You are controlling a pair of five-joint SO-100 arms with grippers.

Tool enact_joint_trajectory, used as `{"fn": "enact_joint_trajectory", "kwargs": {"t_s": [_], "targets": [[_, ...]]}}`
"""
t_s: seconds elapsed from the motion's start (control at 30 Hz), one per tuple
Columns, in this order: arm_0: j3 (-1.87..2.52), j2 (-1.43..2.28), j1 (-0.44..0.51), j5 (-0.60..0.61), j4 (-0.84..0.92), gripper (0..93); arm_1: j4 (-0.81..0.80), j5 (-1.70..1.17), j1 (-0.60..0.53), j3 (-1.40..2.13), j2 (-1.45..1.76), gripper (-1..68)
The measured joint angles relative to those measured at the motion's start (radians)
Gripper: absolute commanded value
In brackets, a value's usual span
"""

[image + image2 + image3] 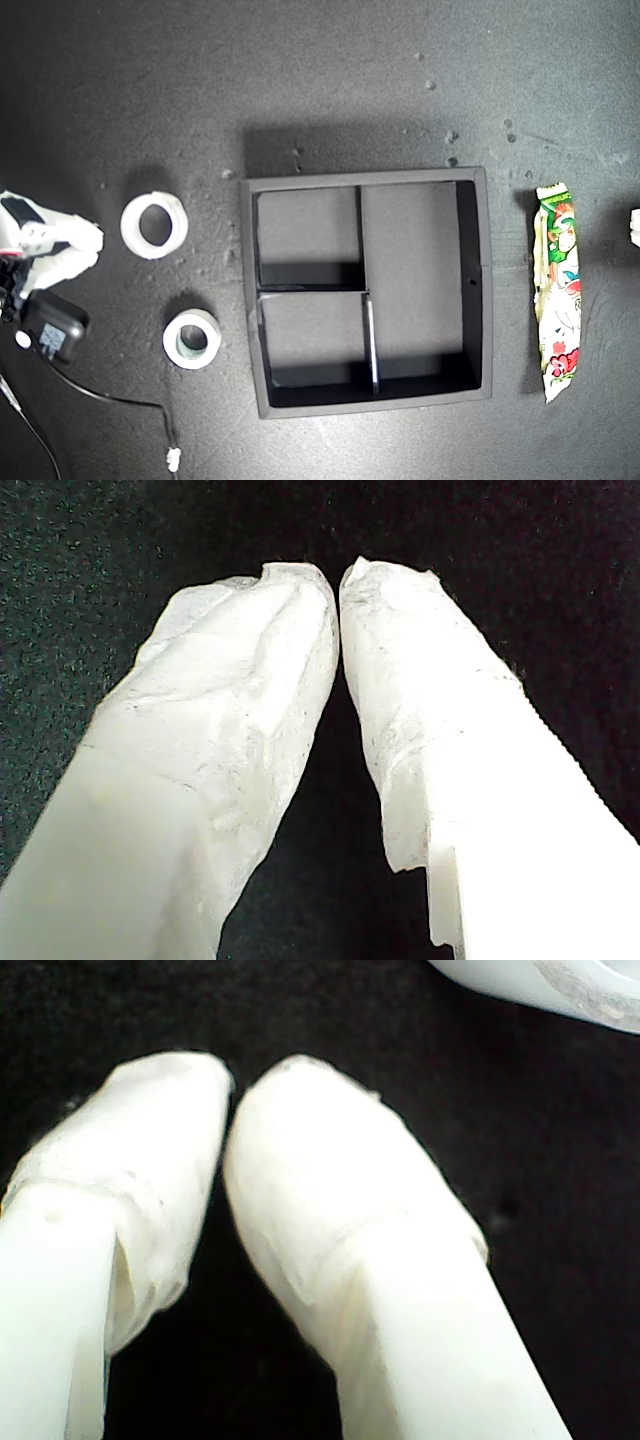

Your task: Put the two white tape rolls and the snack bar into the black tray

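The black tray sits mid-mat in the exterior view, and all its compartments hold nothing. At the exterior view's left lie two white tape rolls, a wider one and a smaller one with a greenish core. My second gripper is shut and holds nothing, just beside the wider roll, whose rim shows past its fingertips. The snack bar lies lengthwise beside the tray at the exterior view's right. My first gripper is shut over bare black mat.
A black box on the arm trails a thin cable across the mat at the exterior view's lower left. A white sliver of an arm shows at the exterior view's right edge. Small specks dot the mat.
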Motion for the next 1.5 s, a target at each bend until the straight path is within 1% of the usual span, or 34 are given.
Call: {"fn": "enact_joint_trajectory", "kwargs": {"t_s": [0.03, 0.07, 0.13, 0.2, 0.53, 0.6, 0.7, 0.8, 0.93, 1.03, 1.13, 1.17, 1.2, 1.33, 1.4, 1.5], "targets": [[0.0, 0.0, 0.0, 0.0, 0.0, 0.0, 0.0, 0.0, 0.0, 0.0, 0.0, -0.1], [0.0, 0.0, -0.02, -0.002, -0.006, 0.0, -0.011, 0.0, 0.018, 0.0, -0.002, -0.1], [0.0, 0.0, -0.1, -0.071, -0.026, 0.0, -0.054, 0.0, 0.071, 0.0, -0.008, -0.1], [0.0, 0.0, -0.141, -0.104, -0.038, 0.0, -0.063, 0.002, 0.094, 0.0, -0.009, -0.1], [0.0, 0.0, -0.152, -0.114, -0.046, 0.3, -0.08, 0.002, 0.107, 0.0, -0.011, -0.1], [0.0, 0.0, -0.144, -0.097, -0.078, 4.4, -0.106, 0.002, 0.104, 0.0, -0.011, -0.1], [-0.011, 0.0, -0.117, -0.049, -0.123, 11.6, -0.187, 0.002, 0.066, 0.0, -0.011, -0.1], [-0.074, 0.0, -0.064, 0.021, -0.158, 15.8, -0.265, 0.002, 0.031, 0.0, -0.011, -0.1], [-0.129, 0.0, -0.006, 0.132, -0.273, 19.3, -0.341, 0.0, -0.044, 0.0, -0.011, -0.1], [-0.146, 0.0, 0.015, 0.179, -0.348, 20.3, -0.362, 0.0, -0.043, 0.0, -0.011, -0.2], [-0.17, 0.0, 0.028, 0.204, -0.393, 20.3, -0.365, 0.018, -0.009, 0.0, -0.011, -0.3], [-0.181, 0.0, 0.032, 0.206, -0.399, 20.3, -0.36, 0.069, 0.0, 0.0, -0.011, -0.3], [-0.19, -0.005, 0.034, 0.206, -0.4, 20.2, -0.359, 0.204, 0.003, 0.0, -0.011, -0.3], [-0.258, -0.158, 0.046, 0.199, -0.42, 19.1, -0.359, 0.379, 0.003, 0.0, -0.011, -0.3], [-0.308, -0.279, 0.061, 0.193, -0.434, 18.5, -0.359, 0.379, 0.009, 0.0, -0.011, -0.3], [-0.416, -0.485, 0.072, 0.189, -0.44, 17.5, -0.364, 0.249, 0.034, 0.0, -0.011, -0.3]]}}
